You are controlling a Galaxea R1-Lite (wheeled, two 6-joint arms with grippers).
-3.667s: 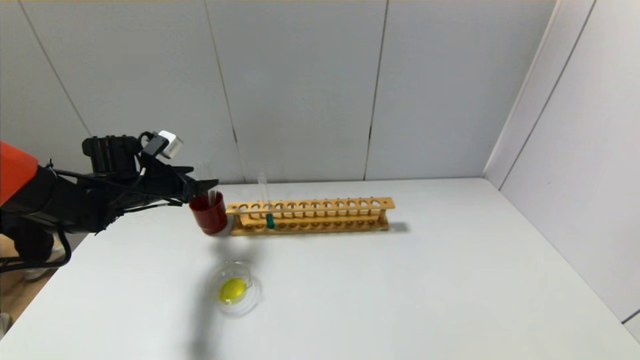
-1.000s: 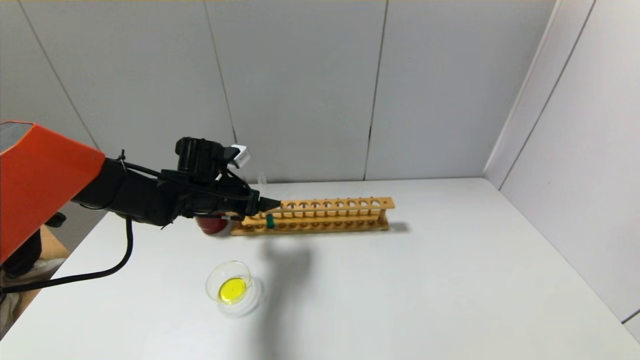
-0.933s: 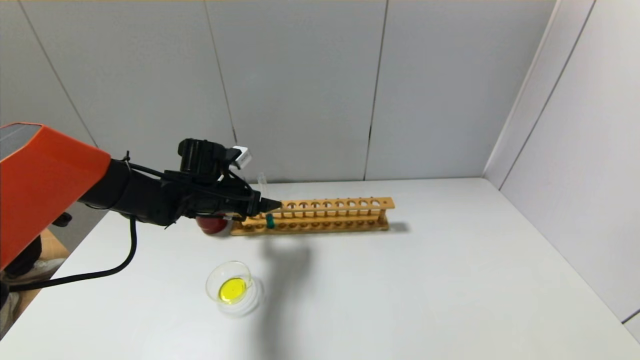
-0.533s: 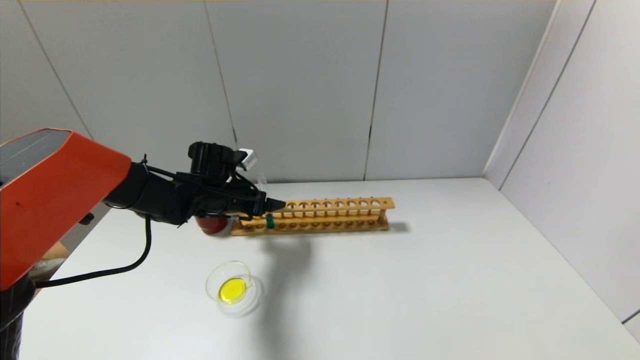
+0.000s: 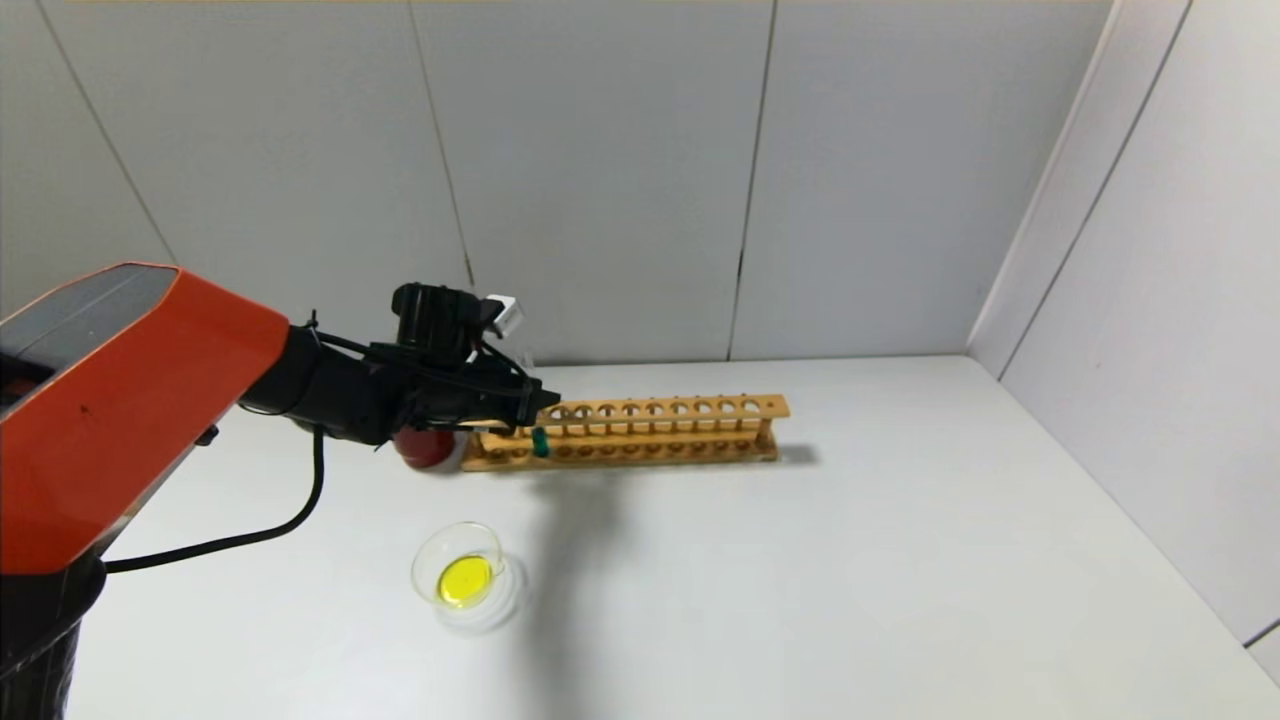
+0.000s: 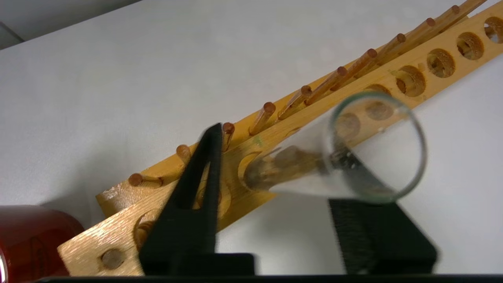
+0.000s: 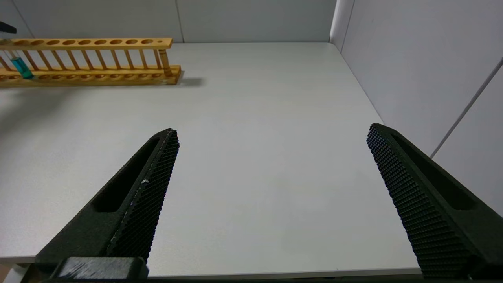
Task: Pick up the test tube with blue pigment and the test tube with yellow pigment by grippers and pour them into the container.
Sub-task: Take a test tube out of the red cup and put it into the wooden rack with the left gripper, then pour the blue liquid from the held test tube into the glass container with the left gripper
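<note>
— Judging by the round clear glass dish [image 5: 462, 577] on the white surface [image 5: 800, 580], is yellow already poured?

— Yes; blue remains. The thin glass tube with teal-blue liquid [image 5: 539, 440] stands in the long wooden rack [image 5: 650, 430]. The left tool [image 6: 275, 184] straddles it, spread, not yet pinching.

— What changed?

— It left the dark red cup [image 5: 425, 450] and reached the rack. The right tool [image 7: 275, 188] idles, spread.

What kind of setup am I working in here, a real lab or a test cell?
Most likely a staged lab-style test cell: a bare white table boxed in by plain grey wall panels, holding only a wooden test tube rack, a glass dish of yellow liquid and a red cup.
</note>
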